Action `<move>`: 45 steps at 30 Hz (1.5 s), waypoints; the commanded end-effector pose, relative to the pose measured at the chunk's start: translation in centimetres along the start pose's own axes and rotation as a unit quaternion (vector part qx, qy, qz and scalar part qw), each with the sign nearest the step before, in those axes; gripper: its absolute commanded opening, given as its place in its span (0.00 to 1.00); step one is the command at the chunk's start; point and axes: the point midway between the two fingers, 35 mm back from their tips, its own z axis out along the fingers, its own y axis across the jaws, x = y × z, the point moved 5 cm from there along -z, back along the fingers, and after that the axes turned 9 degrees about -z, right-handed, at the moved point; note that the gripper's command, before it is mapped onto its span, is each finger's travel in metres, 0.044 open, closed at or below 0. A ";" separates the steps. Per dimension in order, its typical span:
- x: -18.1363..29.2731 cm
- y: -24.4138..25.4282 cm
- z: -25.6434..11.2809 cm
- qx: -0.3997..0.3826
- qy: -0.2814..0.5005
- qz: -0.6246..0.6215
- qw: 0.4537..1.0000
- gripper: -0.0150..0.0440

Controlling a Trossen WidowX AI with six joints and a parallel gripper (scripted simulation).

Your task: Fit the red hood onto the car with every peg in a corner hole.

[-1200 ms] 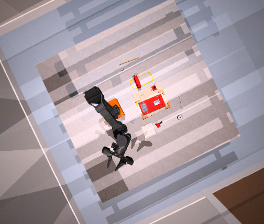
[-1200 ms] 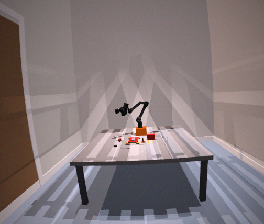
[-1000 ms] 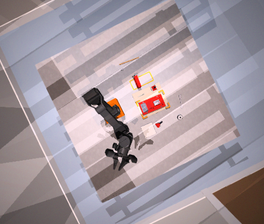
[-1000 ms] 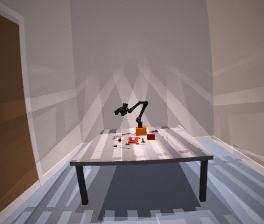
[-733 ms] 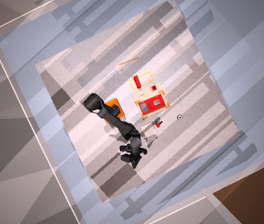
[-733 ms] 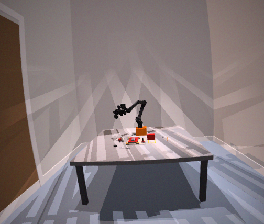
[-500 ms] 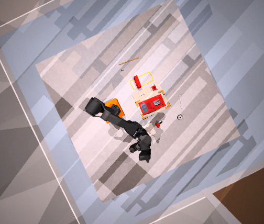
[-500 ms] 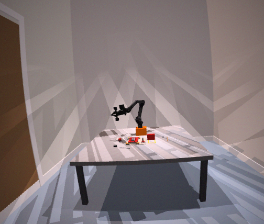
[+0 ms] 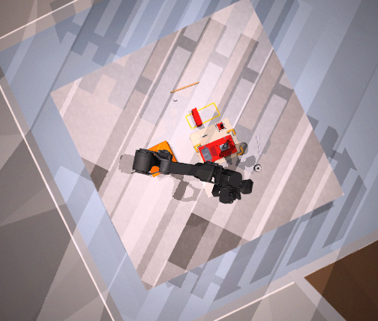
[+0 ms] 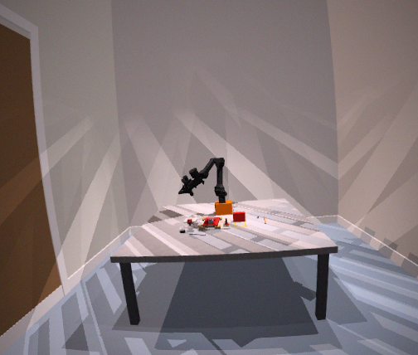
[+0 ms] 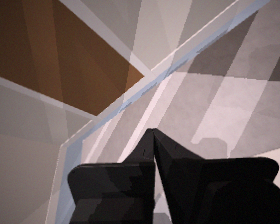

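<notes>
The car chassis (image 9: pixel 214 153) (image 10: pixel 206 223) is red and sits in the pale jig, with the dark engine block (image 9: pixel 225 145) showing on its deck. The pegs are too small to make out. A red panel-like part, seemingly the hood (image 9: pixel 197 117) (image 10: pixel 239 216), stands on edge at one end of a yellow outline (image 9: pixel 217 108) on the table, apart from the chassis. My gripper (image 10: pixel 180 192) (image 11: pixel 151 132) is shut with its fingertips together and nothing between them. It is high above the table, beyond the jig on the side away from the hood.
The orange base block (image 9: pixel 164 147) (image 10: pixel 223 207) stands behind the jig. A small red-and-black part (image 9: pixel 220 126) lies on the pale board near the chassis. A round metal part (image 9: pixel 257 168), a clear slender item (image 9: pixel 258 144) and an orange stick (image 9: pixel 184 87) lie on the table.
</notes>
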 end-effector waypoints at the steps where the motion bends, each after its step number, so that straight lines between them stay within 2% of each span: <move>1: 5.8 2.9 -1.6 -0.046 0.104 -0.233 0.966 0.25; 8: 12.3 4.8 -4.9 -0.124 0.193 -0.476 0.849 0.25; 15: 18.3 5.3 -9.2 -0.219 0.248 -0.674 0.660 0.25; 21: 22.9 4.6 -13.5 -0.300 0.269 -0.796 0.452 0.25; 26: 26.1 3.3 -17.5 -0.366 0.267 -0.854 0.254 0.25; 34: 29.7 0.1 -23.8 -0.455 0.236 -0.855 -0.073 0.25; 37: 30.6 -1.3 -26.0 -0.479 0.220 -0.831 -0.180 0.25; 39: 30.7 -1.5 -26.3 -0.482 0.217 -0.826 -0.196 0.25; 45: 30.7 -1.5 -26.3 -0.482 0.217 -0.826 -0.196 0.25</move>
